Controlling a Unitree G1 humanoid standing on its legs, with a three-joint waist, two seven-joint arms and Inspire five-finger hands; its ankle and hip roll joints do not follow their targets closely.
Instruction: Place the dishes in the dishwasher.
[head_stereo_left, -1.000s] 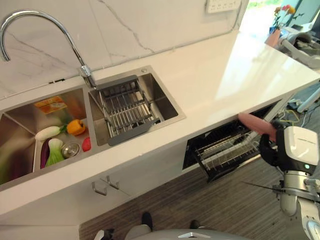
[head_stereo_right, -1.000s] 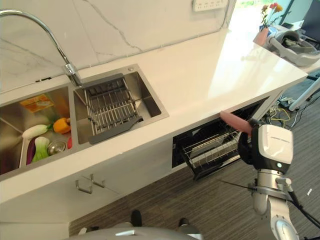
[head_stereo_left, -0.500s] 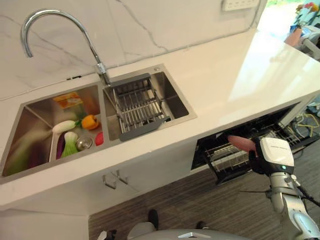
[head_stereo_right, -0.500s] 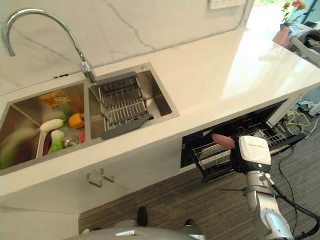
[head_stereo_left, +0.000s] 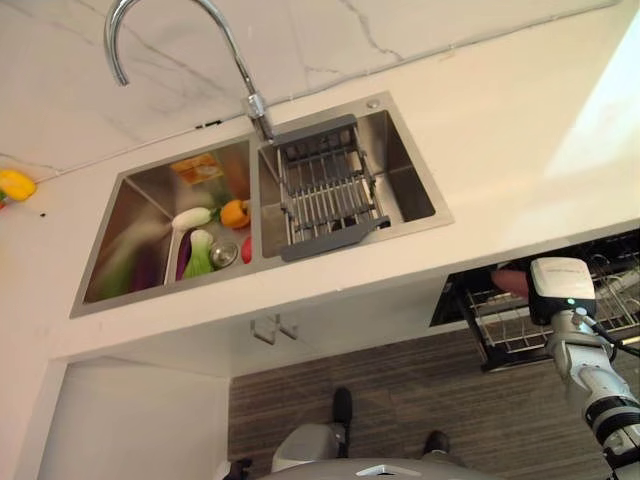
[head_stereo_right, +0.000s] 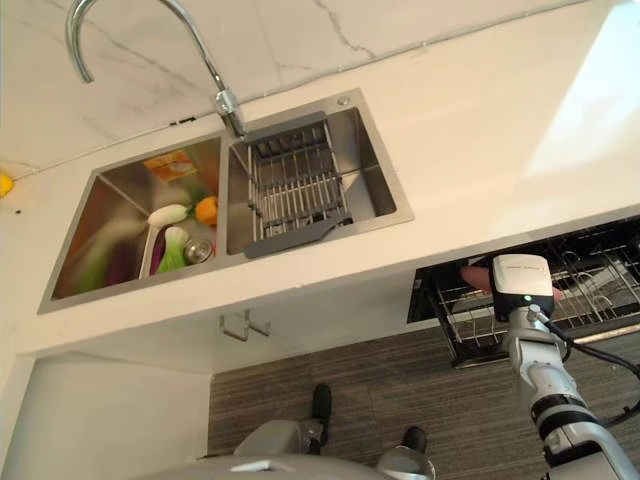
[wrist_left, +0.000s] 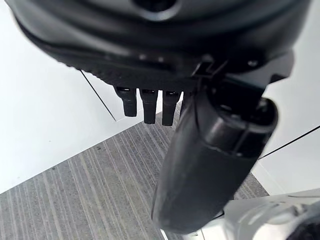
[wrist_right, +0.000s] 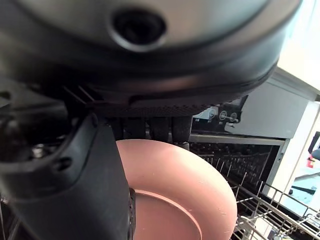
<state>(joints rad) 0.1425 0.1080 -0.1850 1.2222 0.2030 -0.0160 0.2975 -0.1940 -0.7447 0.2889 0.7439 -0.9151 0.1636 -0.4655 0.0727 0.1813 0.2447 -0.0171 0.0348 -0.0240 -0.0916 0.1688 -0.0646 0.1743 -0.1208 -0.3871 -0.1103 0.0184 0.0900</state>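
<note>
Right hand (wrist_right: 75, 165) has its thumb and fingers pinching a pink plate (wrist_right: 175, 195), holding it over the pulled-out dishwasher rack (head_stereo_right: 520, 320) under the bench (head_stereo_right: 480, 150); left hand (wrist_left: 210, 150) hangs relaxed above the floor

No text, label, number or sign is readable on any thing in these views; no print is clear enough.

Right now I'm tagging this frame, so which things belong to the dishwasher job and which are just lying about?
Job:
pink plate
right hand, holding it
dishwasher rack

Lying about:
vegetables in the sink
drying rack
tap
left hand, idle
</note>
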